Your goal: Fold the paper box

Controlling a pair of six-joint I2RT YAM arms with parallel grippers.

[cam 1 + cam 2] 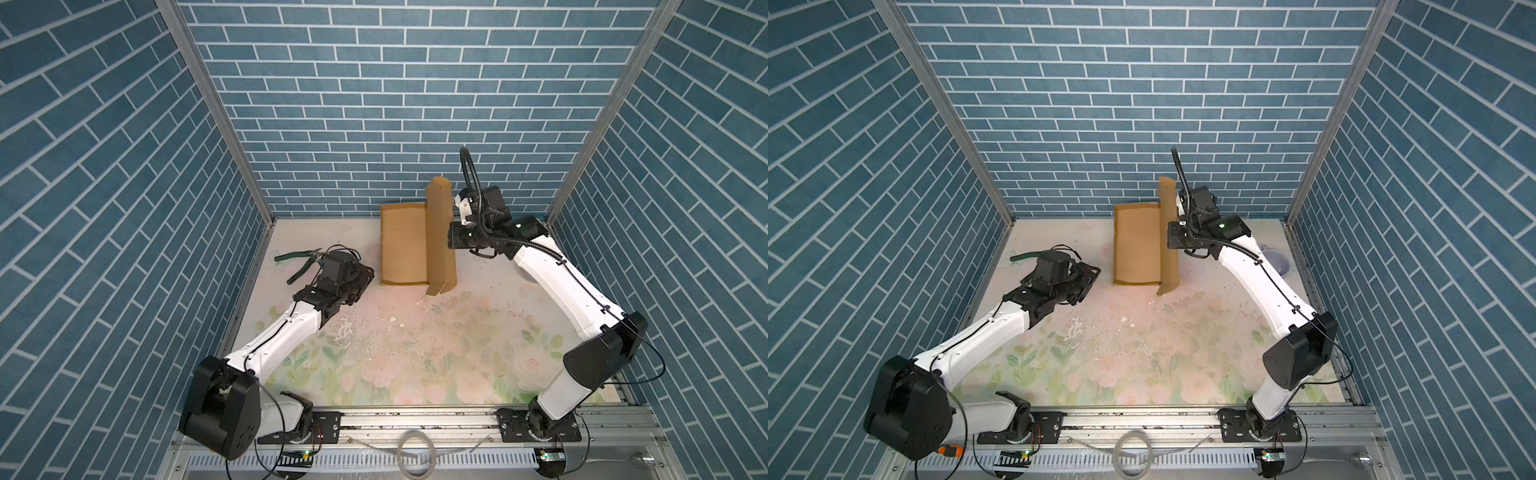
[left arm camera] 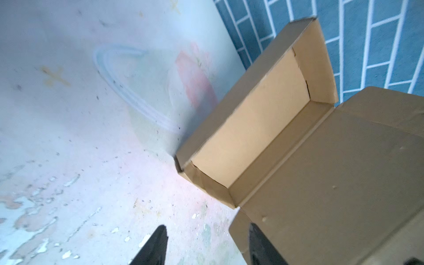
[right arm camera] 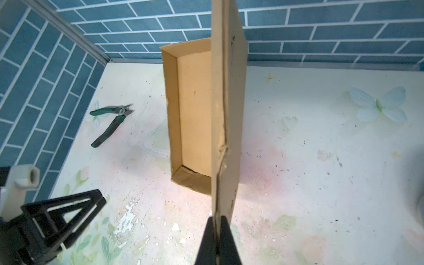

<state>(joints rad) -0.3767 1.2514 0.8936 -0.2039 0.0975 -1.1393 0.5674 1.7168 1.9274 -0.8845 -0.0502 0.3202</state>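
Bench (image 1: 415,345): pale, flower-printed, scuffed and flecked; everything below rests on it.
Left arm (image 1: 291,324): reaches in from the near left corner. Its tip hangs low over the bench, to the left of the box and apart from it.
Left jaws: spread fairly wide with nothing between them. In the left wrist view they point towards the box's near corner.
Pliers (image 1: 299,262): green handles splayed, lying flat just beyond the left arm's tip, towards the left wall.
Right arm (image 1: 552,282): comes in from the near right corner and ends just right of the box.
Right jaws: pinched tight on the raised lid's free edge, with the card between the tips.
Paper box (image 1: 403,245): brown card, at the far middle of the bench. The tray sits flat with its walls up.
Lid (image 1: 438,232): joined along the tray's right long side and standing roughly upright.
Back wall (image 1: 374,104): blue brick pattern, close behind the box.
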